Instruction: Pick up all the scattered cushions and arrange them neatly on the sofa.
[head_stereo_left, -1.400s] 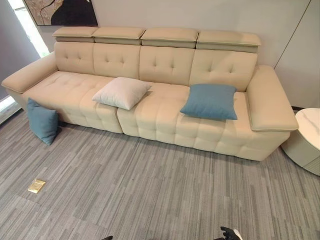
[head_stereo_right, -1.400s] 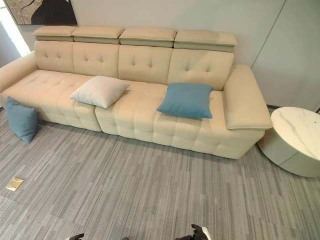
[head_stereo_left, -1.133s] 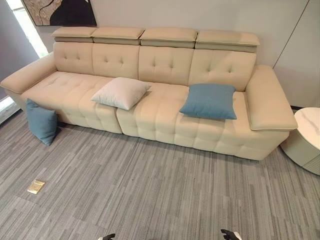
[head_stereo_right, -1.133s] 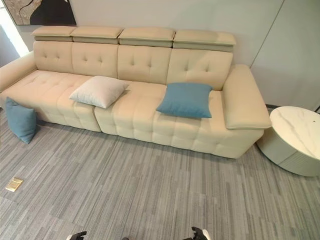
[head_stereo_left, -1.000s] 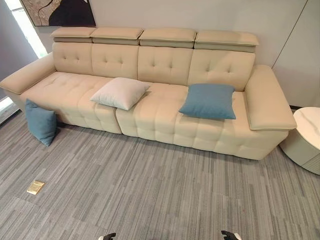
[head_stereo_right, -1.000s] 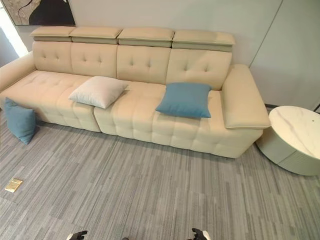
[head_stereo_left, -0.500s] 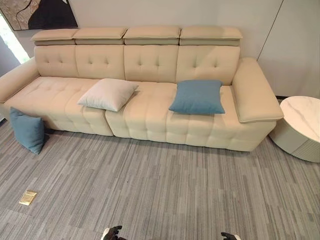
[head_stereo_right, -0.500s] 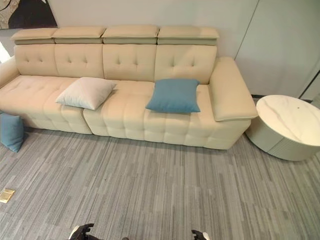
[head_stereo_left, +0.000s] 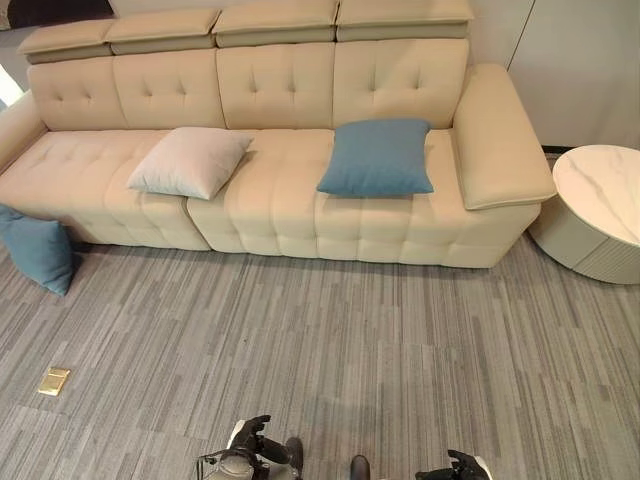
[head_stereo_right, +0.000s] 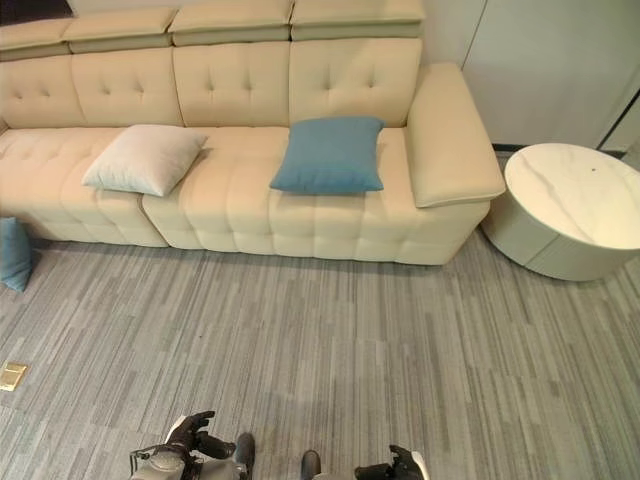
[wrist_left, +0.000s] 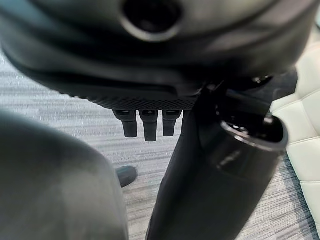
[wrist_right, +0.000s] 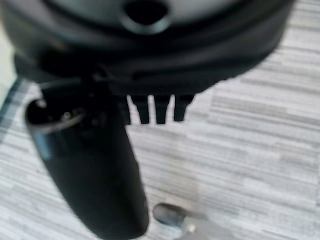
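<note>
Approach step: both hands, left hand (head_stereo_left: 250, 438) and right hand (head_stereo_left: 462, 466), hang relaxed and empty; one blue cushion (head_stereo_left: 40, 252) lies on the floor at the sofa's (head_stereo_left: 300, 200) left end, so next move is walking there.

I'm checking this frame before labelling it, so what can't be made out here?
- Floor cushion: cut by the left edge in both eye views; its far side is unseen.
- Brass plate on the carpet: too small to identify.
- Side table: cut by the right edge in the left eye view.
- Left robot hand and right robot hand: at the bottom edge, fingers unclear.
</note>
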